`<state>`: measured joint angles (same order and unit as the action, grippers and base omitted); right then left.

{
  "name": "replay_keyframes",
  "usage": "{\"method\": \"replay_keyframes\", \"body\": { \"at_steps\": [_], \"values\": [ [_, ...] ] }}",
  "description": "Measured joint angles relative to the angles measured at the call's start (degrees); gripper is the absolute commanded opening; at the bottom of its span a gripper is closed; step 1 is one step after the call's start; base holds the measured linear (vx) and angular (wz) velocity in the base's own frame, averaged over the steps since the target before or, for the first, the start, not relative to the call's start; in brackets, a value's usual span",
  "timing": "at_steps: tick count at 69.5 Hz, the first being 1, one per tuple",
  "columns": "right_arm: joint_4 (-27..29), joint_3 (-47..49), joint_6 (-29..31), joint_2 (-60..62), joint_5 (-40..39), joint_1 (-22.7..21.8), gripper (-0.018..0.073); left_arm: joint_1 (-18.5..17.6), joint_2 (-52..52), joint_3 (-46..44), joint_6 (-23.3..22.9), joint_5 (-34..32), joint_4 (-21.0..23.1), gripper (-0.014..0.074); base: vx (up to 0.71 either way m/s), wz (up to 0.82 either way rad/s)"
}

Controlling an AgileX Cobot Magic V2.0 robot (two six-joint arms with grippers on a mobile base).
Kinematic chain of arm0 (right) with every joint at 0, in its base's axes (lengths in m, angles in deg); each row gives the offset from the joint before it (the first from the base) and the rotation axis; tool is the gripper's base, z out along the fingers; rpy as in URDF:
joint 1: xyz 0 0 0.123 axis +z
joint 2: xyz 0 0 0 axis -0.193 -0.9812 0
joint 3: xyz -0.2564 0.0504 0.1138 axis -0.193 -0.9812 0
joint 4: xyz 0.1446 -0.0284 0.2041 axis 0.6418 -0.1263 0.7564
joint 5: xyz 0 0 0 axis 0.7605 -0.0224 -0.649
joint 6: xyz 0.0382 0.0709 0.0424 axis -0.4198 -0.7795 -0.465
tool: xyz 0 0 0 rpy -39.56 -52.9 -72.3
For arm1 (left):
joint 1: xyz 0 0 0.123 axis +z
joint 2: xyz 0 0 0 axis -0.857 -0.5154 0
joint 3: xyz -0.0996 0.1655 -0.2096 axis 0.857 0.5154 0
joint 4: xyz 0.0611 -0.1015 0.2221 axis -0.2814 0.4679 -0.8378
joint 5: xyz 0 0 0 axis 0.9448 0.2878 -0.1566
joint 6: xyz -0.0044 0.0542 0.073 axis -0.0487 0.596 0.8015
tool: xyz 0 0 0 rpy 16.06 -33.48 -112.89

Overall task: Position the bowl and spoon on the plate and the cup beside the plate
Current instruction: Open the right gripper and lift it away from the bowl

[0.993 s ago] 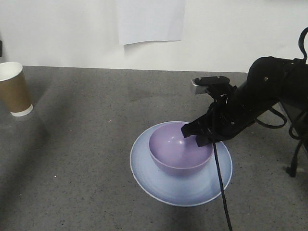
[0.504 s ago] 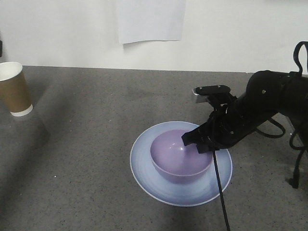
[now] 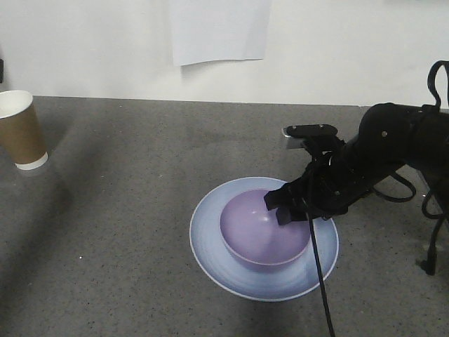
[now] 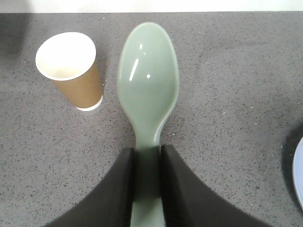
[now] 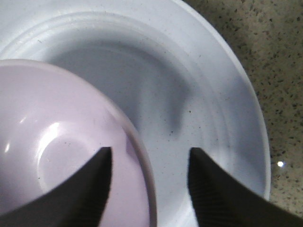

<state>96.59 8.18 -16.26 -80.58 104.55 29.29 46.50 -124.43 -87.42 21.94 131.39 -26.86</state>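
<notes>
The bowl (image 3: 265, 232) is seen resting on the plate (image 3: 207, 247) at the lower centre of the front view. Its rim is straddled by the wide-parted, empty right gripper (image 5: 150, 156). The spoon (image 4: 147, 90) is clamped by its handle in the left gripper (image 4: 147, 187), with the cup (image 4: 71, 71) at upper left. Bowl placement is judged done. Next, the right arm must be lifted clear so the spoon can be brought over.

bowl (image 3: 265, 232) sitting on plate (image 3: 210, 246); spoon (image 4: 147, 90) and cup (image 3: 21, 130) off it.
Lavender bowl is resting upright in the pale blue plate. My left gripper (image 4: 147, 151) is pinching the mint spoon's handle, scoop up. Brown cup is standing well apart.
</notes>
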Motion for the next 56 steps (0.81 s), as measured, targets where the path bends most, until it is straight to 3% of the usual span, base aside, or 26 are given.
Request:
{"method": "replay_keyframes", "body": {
  "at_steps": [11,34,56],
  "values": [
    [-0.1,0.0,-0.6,0.0,0.0,0.0,0.0618,0.0,0.0,0.0,0.0,0.0,0.0,-0.0006,0.0,0.0],
    [-4.0,0.0,-3.2,6.4,0.7,0.0,0.058,0.0,0.0,0.0,0.0,0.0,0.0,-0.0006,0.0,0.0],
    [-10.7,0.0,-7.1,20.5,7.0,0.0,0.0578,0.0,0.0,0.0,0.0,0.0,0.0,-0.0006,0.0,0.0]
  ]
}}
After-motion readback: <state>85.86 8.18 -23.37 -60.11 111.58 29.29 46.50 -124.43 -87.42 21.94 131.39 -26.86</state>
